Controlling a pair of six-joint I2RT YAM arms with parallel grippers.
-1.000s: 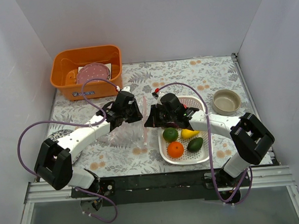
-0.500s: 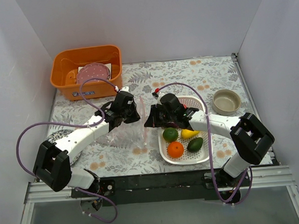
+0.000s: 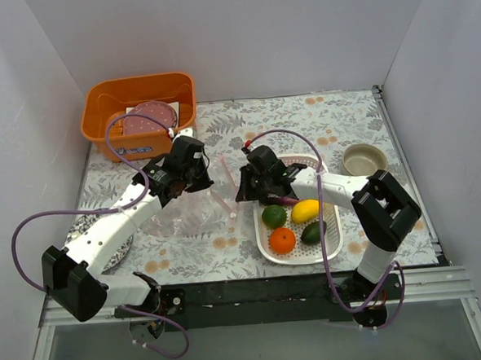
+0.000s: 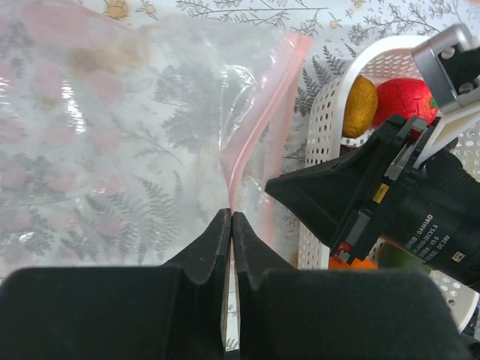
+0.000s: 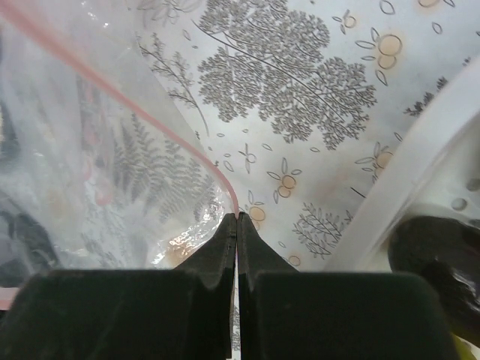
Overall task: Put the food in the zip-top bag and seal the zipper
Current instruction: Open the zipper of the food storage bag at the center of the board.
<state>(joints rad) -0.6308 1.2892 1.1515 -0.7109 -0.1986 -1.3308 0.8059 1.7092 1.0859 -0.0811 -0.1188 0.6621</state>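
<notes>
Two tight pinches on the zipper (image 4: 279, 79), left gripper (image 4: 230, 217) and right gripper (image 5: 237, 217), to open the bag (image 4: 112, 135); next, spread it wide for fruit (image 3: 283, 240) from the basket (image 3: 261, 228).

I have my left gripper (image 4: 230, 214) pinched flat on the zipper (image 4: 259, 127), and my right gripper (image 5: 237, 216) clamped on it too. My left arm (image 3: 117, 224) and right arm (image 3: 339, 192) angle inward, wrists facing across the zipper.
</notes>
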